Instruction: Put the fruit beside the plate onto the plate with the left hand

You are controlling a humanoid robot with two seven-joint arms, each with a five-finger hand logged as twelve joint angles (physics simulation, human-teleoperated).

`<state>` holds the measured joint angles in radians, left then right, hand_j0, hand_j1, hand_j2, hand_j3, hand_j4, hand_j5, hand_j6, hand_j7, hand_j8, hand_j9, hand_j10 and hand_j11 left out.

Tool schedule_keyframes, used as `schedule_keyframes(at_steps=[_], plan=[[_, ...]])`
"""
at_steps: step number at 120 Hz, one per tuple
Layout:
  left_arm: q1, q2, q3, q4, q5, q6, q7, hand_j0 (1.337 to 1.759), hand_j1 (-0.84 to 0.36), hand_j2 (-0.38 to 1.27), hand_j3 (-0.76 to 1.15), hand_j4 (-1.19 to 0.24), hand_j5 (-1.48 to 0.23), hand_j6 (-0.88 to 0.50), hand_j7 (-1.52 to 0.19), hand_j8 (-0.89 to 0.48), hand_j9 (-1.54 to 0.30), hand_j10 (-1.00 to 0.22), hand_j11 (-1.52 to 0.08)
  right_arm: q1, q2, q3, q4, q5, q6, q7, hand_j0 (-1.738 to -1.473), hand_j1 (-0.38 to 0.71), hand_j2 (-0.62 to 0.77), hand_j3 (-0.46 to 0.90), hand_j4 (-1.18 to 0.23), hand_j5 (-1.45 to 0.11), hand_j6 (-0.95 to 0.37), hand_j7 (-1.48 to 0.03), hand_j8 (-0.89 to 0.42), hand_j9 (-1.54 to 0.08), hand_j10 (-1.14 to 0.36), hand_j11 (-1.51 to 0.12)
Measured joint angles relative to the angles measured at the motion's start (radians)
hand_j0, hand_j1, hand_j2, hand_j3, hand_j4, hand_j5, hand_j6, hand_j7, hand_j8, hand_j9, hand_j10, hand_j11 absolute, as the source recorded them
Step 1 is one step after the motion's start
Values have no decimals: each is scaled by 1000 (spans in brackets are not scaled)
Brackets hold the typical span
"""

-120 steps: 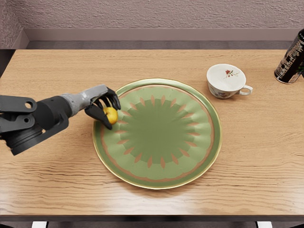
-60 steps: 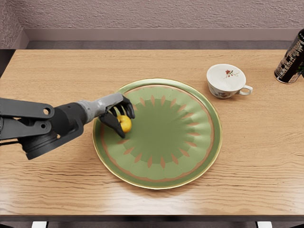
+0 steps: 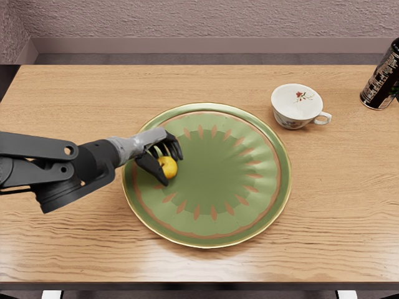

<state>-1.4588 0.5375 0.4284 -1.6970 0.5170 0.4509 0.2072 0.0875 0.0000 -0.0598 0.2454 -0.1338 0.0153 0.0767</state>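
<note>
Head view: left hand [image 3: 159,151], clamped on fruit [image 3: 167,167], advanced inward over plate [image 3: 262,205]; contact with plate unclear, release pending.

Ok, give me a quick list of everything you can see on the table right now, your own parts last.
table: 1, light wood, fills the view
plate: 1, green with a brown-red pattern and gold rim, centre of the table
fruit: 1, yellow-orange, over the plate's left part, held; contact with the plate cannot be told
cup: 1, white with a small red motif, behind and right of the plate, apart from it
can: 1, dark, far right edge, partly cut off
left hand: 1, grey and black, arm from the left edge, closed on the fruit
</note>
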Motion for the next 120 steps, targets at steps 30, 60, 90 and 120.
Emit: schedule_keyframes(at_steps=[30,60,90,120], plan=[[-14,-7,-2,0,1,2,0,1658,-142,160,0,-437,-581,-413,-577,-402,-578,-442,-576,0,0,0,0,0,0,0,-1658,-331,-3,0,-15,-20,-15,-20,-15,-20,-15,-20],[-86,43,-67,-7,-3,-21,-2,1658,116,63,0,-204,-268,-197,-267,-193,-267,-205,-266,0,0,0,0,0,0,0,-1658,-331,-3,0,-15,-20,-15,-20,-15,-20,-15,-20],[-70,406,-231,-5,-322,-328,-10,1658,275,20,0,-65,-85,-64,-85,-63,-85,-66,-85,0,0,0,0,0,0,0,-1658,-331,-3,0,-15,-20,-15,-20,-15,-20,-15,-20],[-29,649,-321,18,-395,-906,-3,1658,323,7,0,-24,-30,-24,-30,-24,-30,-24,-30,0,0,0,0,0,0,0,-1658,-331,-3,0,-15,-20,-15,-20,-15,-20,-15,-20]])
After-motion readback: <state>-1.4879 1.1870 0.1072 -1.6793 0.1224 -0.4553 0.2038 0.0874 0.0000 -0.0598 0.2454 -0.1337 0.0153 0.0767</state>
